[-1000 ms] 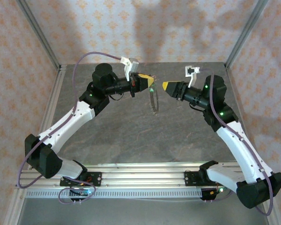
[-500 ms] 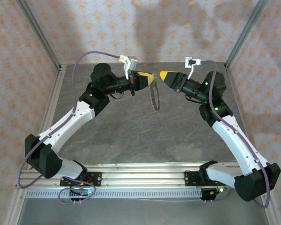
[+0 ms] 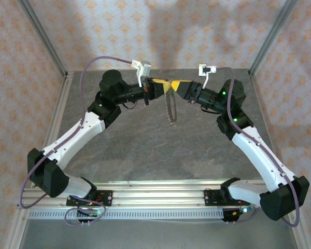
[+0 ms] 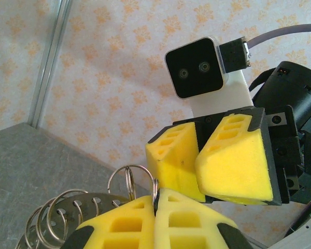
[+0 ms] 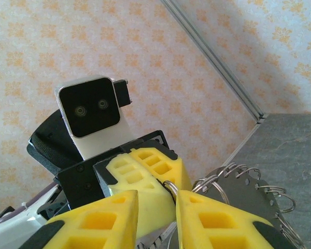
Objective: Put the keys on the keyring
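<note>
— Where are we in the job?
— At a mid-air meeting of the two arms, we think. Our left gripper (image 3: 165,86) is pinched fully closed on the keyring (image 3: 170,110), which hangs edge-on below the fingertips, well above the bench (image 3: 145,150). From the left wrist we see its perforated rim and a row of small loops just beside our own fingers.
— And the right gripper (image 3: 179,84)?
— Tip to tip with the left. Its jaws stand a little apart, and a split ring (image 5: 170,185) sits in the gap, against one finger. We cannot tell whether it is truly pinched; to us it looks as if nothing is held yet.
— So what does the next move call for?
— We judge a careful close on that one loop, square to the wire, then a gentle pull to spread it before a key goes on. The loops are thin and crowded, so we could easily catch two, or knock the keyring askew in the left's grip.
— And the surroundings?
— The bench is dark grey, mottled like stone. Peach wallpaper (image 3: 197,31) with a pale floral print backs it, aluminium posts (image 3: 41,36) frame the corners, and a slotted rail (image 3: 160,187) carries both bases at the near edge.
</note>
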Motion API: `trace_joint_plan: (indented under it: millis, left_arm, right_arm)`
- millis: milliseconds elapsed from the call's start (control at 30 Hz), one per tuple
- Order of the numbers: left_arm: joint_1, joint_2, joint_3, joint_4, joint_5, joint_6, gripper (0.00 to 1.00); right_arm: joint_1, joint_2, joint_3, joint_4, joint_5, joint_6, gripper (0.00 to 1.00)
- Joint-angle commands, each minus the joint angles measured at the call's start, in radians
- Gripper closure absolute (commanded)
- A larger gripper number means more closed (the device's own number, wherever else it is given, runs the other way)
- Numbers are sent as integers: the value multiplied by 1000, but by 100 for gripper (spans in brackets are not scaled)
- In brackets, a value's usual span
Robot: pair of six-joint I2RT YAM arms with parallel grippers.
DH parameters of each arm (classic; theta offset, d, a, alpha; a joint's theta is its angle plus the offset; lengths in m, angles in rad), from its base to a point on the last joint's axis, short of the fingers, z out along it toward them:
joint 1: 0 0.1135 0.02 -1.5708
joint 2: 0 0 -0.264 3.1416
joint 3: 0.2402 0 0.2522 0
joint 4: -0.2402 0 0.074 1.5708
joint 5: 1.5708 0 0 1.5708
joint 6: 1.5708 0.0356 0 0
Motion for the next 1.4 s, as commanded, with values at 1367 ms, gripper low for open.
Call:
trace_joint_plan:
  millis: [1367]
  left_arm:
    - [2,-42,-2,71,30,-10,100]
  right_arm:
    - [6,20,15,30,-9,-22,72]
